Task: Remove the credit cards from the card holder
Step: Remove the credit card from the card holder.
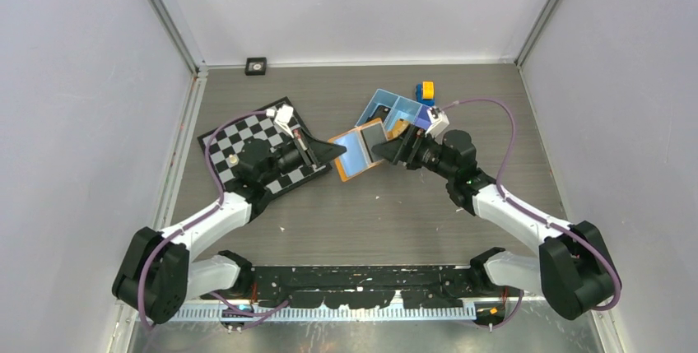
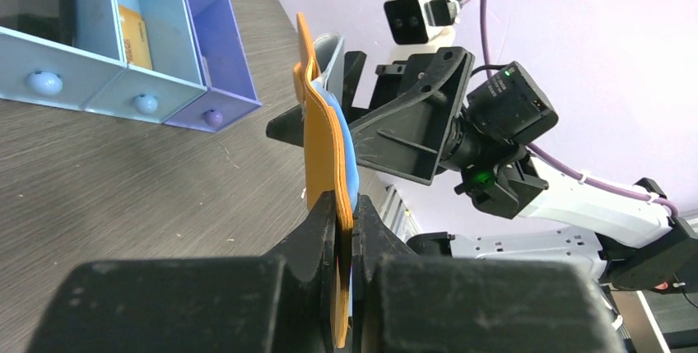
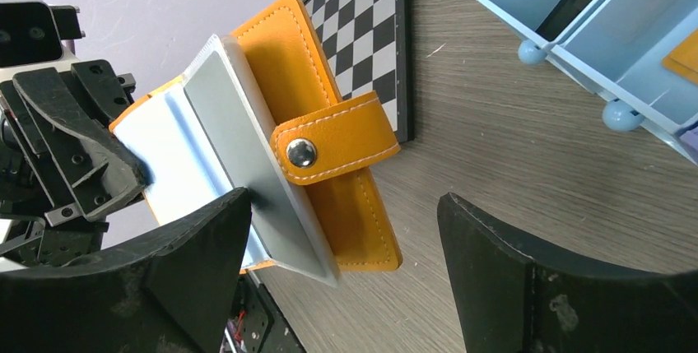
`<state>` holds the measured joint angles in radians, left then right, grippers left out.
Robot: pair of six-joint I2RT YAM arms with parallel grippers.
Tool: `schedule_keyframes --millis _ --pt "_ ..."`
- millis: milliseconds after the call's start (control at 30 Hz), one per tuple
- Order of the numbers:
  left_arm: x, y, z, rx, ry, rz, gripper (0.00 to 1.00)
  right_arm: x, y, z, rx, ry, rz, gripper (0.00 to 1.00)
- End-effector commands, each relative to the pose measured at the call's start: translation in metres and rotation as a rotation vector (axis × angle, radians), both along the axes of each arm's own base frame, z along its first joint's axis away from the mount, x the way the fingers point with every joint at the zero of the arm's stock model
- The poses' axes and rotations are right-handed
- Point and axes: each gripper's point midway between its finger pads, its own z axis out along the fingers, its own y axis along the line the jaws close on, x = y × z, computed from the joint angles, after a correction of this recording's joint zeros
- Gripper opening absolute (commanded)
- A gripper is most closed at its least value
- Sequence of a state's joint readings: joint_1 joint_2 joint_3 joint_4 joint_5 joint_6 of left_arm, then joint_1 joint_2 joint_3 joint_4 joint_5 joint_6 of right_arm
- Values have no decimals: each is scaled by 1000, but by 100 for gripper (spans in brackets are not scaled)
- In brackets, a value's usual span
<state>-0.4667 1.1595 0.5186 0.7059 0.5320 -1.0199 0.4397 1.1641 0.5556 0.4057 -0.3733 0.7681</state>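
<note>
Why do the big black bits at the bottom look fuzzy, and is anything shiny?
Left wrist view: the left tool, shut on the card holder, sits right against the lens, so it looks huge and a bit soft. Right wrist view: the open right tool looks big too, and the metal snap glints. Top view: even light, faint shadows.

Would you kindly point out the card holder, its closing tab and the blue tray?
card holder (image 3: 284, 48), right wrist view, orange outer cover.
closing tab (image 3: 346, 135), right wrist view, strap beside the snap.
blue tray (image 2: 90, 85), left wrist view, front wall.
</note>
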Motion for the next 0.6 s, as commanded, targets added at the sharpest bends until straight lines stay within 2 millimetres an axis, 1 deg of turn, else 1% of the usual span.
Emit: schedule_keyframes --millis 0,33,100,133,233,333,500,567 --pt "-8 -1 35 -54 -84 -28 0 -3 13 24 84 -60 68 88" --pt "-8 -1 36 -52 -81 -30 0 -4 15 26 102 -58 79 88" --pt "-8 -2 36 -53 -76 -36 0 -10 21 38 157 -89 128 87" --pt "-8 -2 36 -55 -74 -38 0 -13 23 40 175 -91 147 85" --pt "-7 -3 33 -53 -62 -47 0 -18 27 49 216 -114 185 71" --pt "-6 -5 32 -51 -56 -55 0 -22 26 54 233 -141 192 60" --pt "-1 -2 26 -34 -43 -35 0 -19 21 51 205 -140 151 39" --pt "2 0 23 -22 -34 -18 0 -18 20 51 202 -138 142 32"
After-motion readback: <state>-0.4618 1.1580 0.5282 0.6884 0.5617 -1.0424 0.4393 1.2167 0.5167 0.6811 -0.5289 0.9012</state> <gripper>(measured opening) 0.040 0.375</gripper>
